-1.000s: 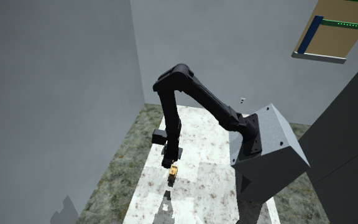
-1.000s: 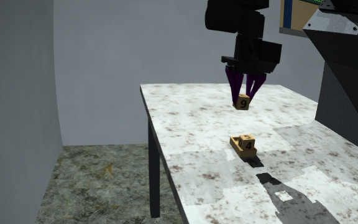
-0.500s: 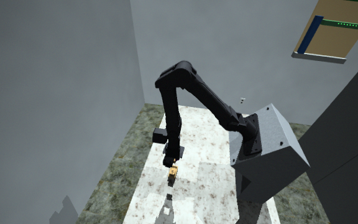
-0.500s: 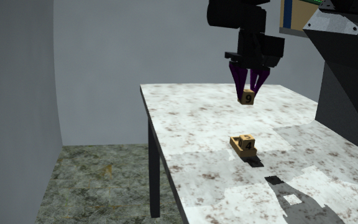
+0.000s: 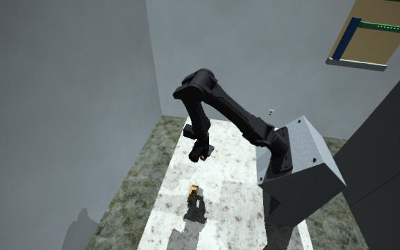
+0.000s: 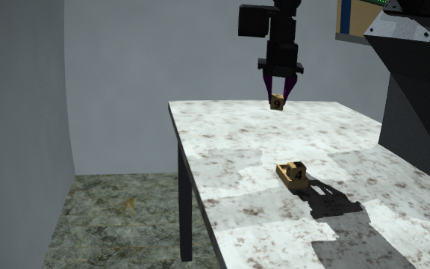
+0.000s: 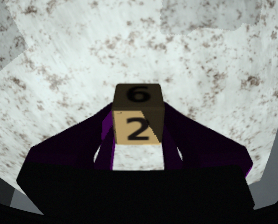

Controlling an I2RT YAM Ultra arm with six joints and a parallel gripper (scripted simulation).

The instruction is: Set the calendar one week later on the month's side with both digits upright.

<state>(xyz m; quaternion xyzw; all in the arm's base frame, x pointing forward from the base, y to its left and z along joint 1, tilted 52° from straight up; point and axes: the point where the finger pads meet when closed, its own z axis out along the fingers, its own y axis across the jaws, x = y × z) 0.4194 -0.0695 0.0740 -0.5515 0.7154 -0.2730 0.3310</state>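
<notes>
My gripper point(image 5: 203, 157) point(image 6: 278, 101) point(image 7: 138, 109) is shut on a wooden number cube point(image 6: 277, 104) point(image 7: 138, 95), held in the air above the table, beyond the tray. In the exterior view its facing side reads 9; in the wrist view that digit looks like a 6, and the side turned up reads 2. The wooden tray point(image 6: 298, 184) is on the table. The other cube point(image 6: 298, 171) is in the tray's near part, with a 4 and a 0 on its visible sides. The tray's far part holds no cube. The month's name cannot be read.
The speckled white table point(image 5: 235, 201) point(image 6: 237, 127) ends at a left edge. The arm's grey pedestal point(image 5: 301, 194) point(image 6: 416, 93) stands at the right. The arm's shadow falls across the table near the tray. A pegboard-like panel point(image 5: 370, 45) hangs on the back wall.
</notes>
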